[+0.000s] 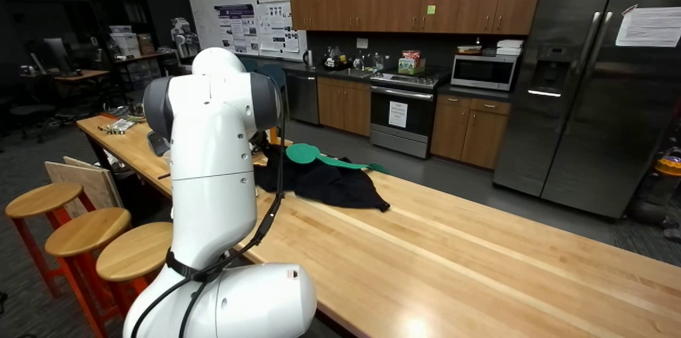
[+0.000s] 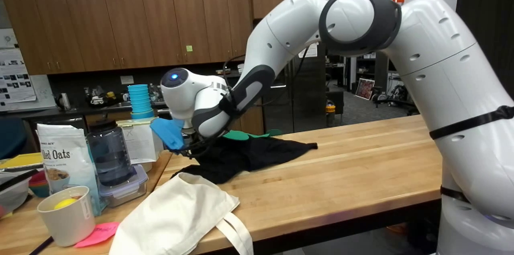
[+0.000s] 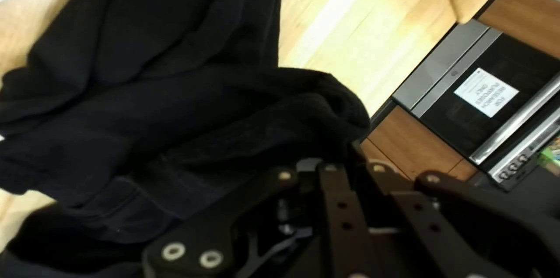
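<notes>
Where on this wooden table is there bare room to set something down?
In an exterior view, the table shows bare wood between the black cloth, the tote bag and the white arm. There, left of the cloth, it is crowded: oats bag, water bottle, lidded container, mug.

A black cloth (image 1: 340, 186), plain and matte with stitched seams showing in the wrist view, lies crumpled on the tabletop (image 1: 452, 253) near its far long edge in both exterior views. One pointed corner stretches out nearly flat; elsewhere it heaps into folds, one gathered at the tips of the pincer (image 3: 355, 166).
</notes>
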### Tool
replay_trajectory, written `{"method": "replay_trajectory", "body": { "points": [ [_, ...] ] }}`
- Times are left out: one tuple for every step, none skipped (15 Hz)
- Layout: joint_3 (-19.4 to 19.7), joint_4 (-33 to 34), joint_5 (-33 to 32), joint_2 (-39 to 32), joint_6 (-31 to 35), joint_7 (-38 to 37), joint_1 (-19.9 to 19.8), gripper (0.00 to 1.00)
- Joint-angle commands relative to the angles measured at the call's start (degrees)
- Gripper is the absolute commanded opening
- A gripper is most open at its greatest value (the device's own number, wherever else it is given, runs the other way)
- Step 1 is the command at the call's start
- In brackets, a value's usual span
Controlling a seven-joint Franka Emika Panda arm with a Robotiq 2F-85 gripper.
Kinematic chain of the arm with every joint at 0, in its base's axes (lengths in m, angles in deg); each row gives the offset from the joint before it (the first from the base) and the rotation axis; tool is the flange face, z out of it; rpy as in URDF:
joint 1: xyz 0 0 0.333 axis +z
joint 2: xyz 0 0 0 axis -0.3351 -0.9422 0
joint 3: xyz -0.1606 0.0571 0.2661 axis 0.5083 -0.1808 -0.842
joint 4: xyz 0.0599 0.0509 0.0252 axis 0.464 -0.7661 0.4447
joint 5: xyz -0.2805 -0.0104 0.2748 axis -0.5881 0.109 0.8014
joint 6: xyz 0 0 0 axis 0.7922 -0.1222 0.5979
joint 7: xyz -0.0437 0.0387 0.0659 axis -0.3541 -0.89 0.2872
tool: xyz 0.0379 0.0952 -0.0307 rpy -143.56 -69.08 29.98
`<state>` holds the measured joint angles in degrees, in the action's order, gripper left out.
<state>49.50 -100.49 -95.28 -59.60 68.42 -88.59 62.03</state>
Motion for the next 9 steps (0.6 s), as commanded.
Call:
{"method": "replay_trajectory", "body": {
  "points": [
    [-0.8, 11.6, -3.0, -6.0, -4.5, 1.3, 3.3, 0.02],
    [-0.9, 14.1, -3.2, -7.2, -5.2, 2.2, 4.1, 0.02],
    [-0.6, 16.7, -3.4, -8.6, -5.7, 3.3, 4.9, 0.02],
    [-0.4, 19.4, -3.3, -9.9, -6.4, 4.6, 5.7, 0.02],
    [-0.3, 21.5, -2.9, -10.9, -6.9, 6.0, 6.2, 0.02],
    [-0.1, 23.8, -2.6, -12.0, -7.2, 7.2, 6.6, 0.02],
    [0.3, 25.9, -2.4, -13.0, -7.8, 8.1, 7.0, 0.02],
    [0.7, 27.6, -2.2, -13.6, -8.6, 8.7, 7.4, 0.16],
    [1.3, 29.6, -2.3, -14.5, -9.0, 9.2, 7.6, 0.32]
  ]
}}
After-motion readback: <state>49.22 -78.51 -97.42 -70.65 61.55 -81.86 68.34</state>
